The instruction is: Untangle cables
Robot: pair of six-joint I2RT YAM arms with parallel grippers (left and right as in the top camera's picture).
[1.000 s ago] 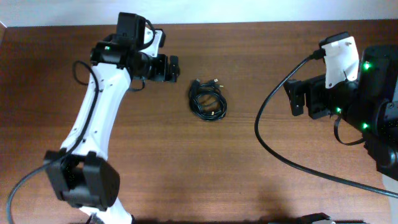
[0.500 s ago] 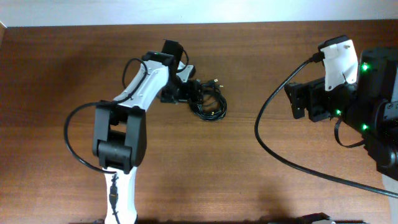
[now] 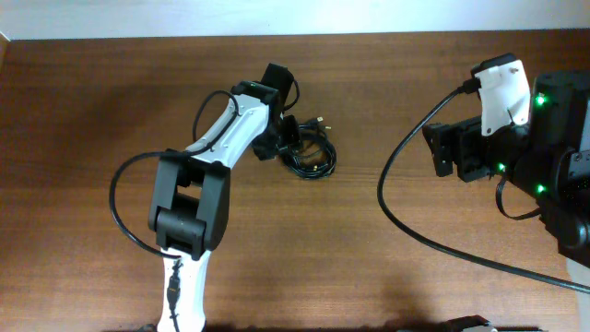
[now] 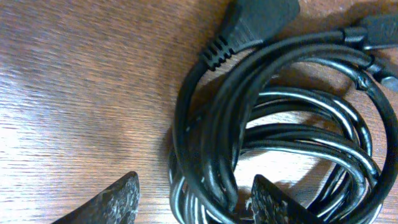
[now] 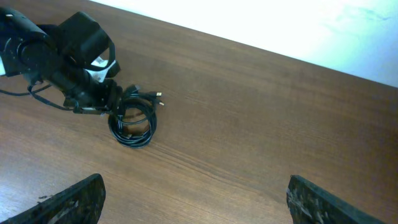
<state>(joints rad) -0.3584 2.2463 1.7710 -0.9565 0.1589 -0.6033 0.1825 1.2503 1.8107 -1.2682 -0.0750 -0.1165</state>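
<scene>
The small coiled bundle of thin black cables [image 3: 312,152] lies flat near the middle of the brown wooden worktop [image 3: 83,111]. The left gripper [image 4: 194,199] hangs right over the bundle's left rim, spread, with several loops of the coil passing between its two dark fingertips [image 4: 118,198]. The step in hand looks to be the first grasp on the coil. To do it well, the fingertips should reach the worktop on either side of the strands before they press together; otherwise the round, glossy cords are likely to roll out from between them. Taking the whole stack of loops would only lift the tangle as one lump. A better hold is probably one or two outer strands, or the black moulded plug with its ribbed collar [image 4: 249,25] at the top of the left wrist view, since a free end can be drawn out through the loops. The small metal-tipped plug [image 3: 321,121] sticking out on the far side is another candidate. The right gripper [image 5: 196,202] is spread wide and well apart from the bundle; it will probably be needed to pin the rest of the coil, so that a slow, low pull separates strands instead of dragging everything across the wood.
</scene>
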